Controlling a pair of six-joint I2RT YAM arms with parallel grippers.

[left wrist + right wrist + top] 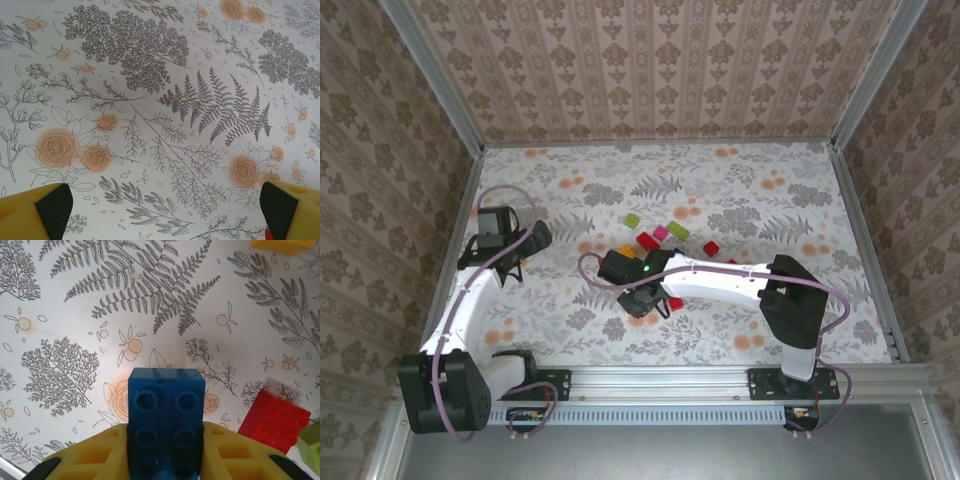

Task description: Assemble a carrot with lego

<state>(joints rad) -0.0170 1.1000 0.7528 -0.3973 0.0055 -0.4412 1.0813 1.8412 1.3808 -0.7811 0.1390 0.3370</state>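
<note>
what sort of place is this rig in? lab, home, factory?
Likely a lab data-collection cell, not a home: aluminium framing boxes in patterned wall panels around a floral-print table, the left arm and right arm are bolted to a rail at its near edge, with lego scattered mid-table.

The left gripper [163,195] hangs over the floral table covering [150,75], jaws spread wide. Its yellow fingers [20,220] with black pads [52,207] sit in the two bottom corners. Grey ferns and orange roses lie between them. A tiny red sliver [267,233], too small to identify, shows beside the right-hand finger.
</note>
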